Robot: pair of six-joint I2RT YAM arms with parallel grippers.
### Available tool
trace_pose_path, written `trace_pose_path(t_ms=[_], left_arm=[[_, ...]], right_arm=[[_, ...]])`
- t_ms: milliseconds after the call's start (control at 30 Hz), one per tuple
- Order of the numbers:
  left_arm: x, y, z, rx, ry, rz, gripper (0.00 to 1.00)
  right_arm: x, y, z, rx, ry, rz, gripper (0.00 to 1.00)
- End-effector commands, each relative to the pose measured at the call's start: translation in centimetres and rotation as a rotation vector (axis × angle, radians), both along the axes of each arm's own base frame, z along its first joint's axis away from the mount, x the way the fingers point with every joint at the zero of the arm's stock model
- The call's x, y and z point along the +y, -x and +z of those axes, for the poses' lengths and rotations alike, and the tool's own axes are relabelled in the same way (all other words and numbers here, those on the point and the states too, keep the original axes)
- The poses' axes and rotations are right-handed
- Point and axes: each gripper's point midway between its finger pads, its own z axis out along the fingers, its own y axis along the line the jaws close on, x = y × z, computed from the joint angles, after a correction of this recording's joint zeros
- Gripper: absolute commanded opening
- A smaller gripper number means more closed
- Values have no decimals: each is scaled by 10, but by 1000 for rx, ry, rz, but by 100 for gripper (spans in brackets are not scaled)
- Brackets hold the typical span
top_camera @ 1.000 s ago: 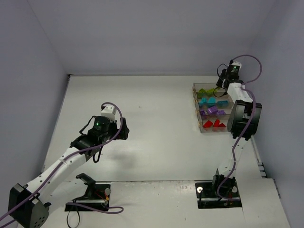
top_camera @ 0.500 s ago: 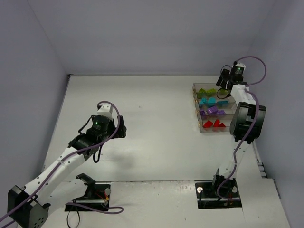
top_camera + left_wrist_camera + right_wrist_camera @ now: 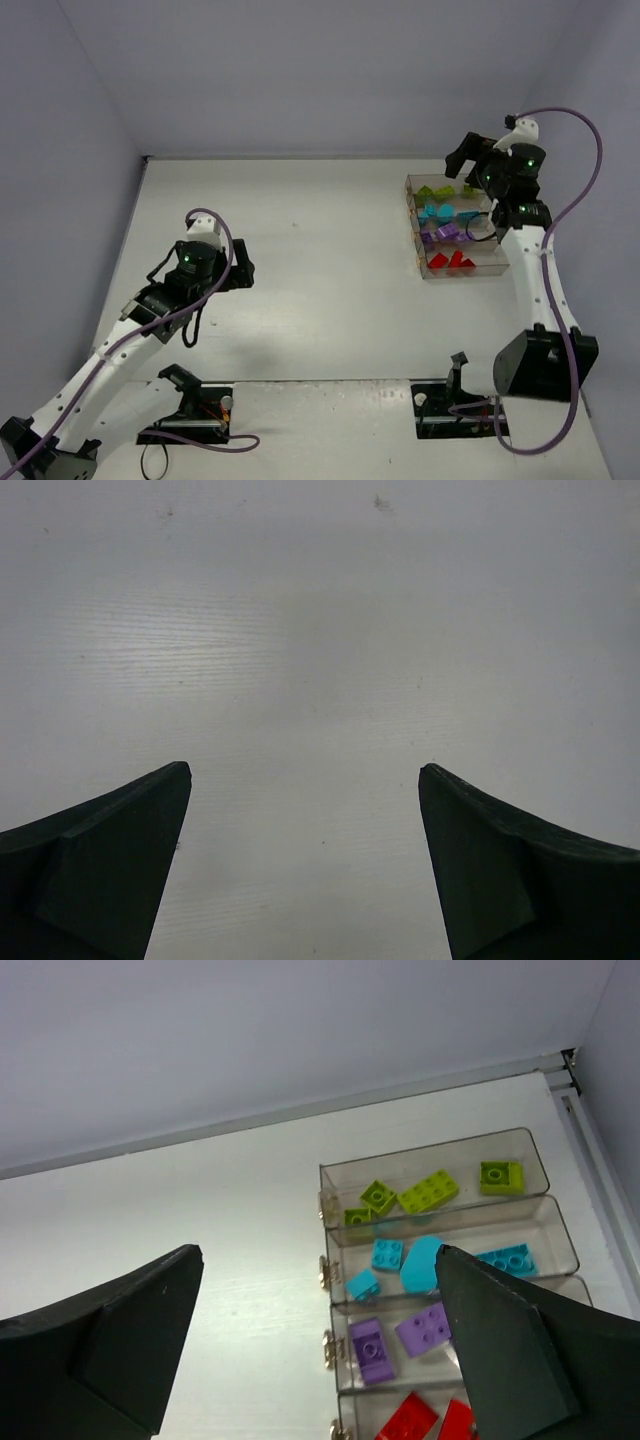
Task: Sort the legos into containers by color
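The containers [image 3: 413,222] are a row of four clear bins at the right of the table, also in the right wrist view [image 3: 420,1148]. Each bin holds legos of one colour. From far to near they are lime green [image 3: 436,191] [image 3: 428,1190], teal [image 3: 435,212] [image 3: 420,1263], purple [image 3: 446,233] [image 3: 425,1328] and red [image 3: 450,261] [image 3: 410,1420]. My right gripper [image 3: 466,168] [image 3: 318,1250] hangs open above the far end of the bins, holding nothing. My left gripper [image 3: 240,266] [image 3: 305,768] is open over bare table at the left, with nothing between its fingers.
The back wall meets the table just beyond the bins [image 3: 300,1115]. A side wall and the table's right edge [image 3: 590,1150] run close beside the bins. Both arm bases sit at the near edge.
My right gripper has opened wide and lifted up and away from the far bins, and its arm has swung back. My left arm has risen a little and moved slightly to the left.
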Motion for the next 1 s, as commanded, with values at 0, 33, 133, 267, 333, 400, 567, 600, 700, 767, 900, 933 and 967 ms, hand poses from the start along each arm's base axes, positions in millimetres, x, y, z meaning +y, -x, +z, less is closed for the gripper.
trace_pose_path(t_ms=[0, 33, 133, 267, 333, 400, 567, 600, 700, 767, 900, 933, 967], left_arm=[[8, 1, 39, -71, 15, 24, 89], [9, 2, 42, -75, 13, 21, 89], [13, 7, 58, -102, 16, 21, 89], [19, 14, 72, -128, 21, 25, 89], [19, 17, 77, -143, 30, 15, 89], [19, 21, 78, -143, 27, -1, 89], [21, 29, 92, -167, 47, -13, 89], [21, 30, 95, -174, 56, -14, 89], [22, 34, 104, -195, 82, -12, 89], [23, 35, 105, -201, 99, 2, 89], [26, 37, 108, -205, 119, 22, 89], [26, 39, 106, -196, 112, 21, 89], [28, 39, 105, -193, 104, 26, 89]], right_arm=[[14, 32, 28, -87, -29, 47, 100], [17, 41, 23, -80, -37, 55, 100], [22, 75, 37, -119, -36, 58, 100], [26, 121, 44, -161, -17, 53, 100], [29, 134, 46, -168, -4, 64, 100], [36, 151, 49, -180, 24, 105, 100], [49, 179, 61, -227, 39, 171, 100], [49, 181, 64, -233, 40, 169, 100], [52, 188, 71, -250, 55, 166, 100], [49, 191, 73, -253, 52, 128, 100], [37, 195, 77, -255, 14, 23, 100], [36, 197, 76, -256, 6, 13, 100], [33, 198, 74, -256, 8, -8, 100]])
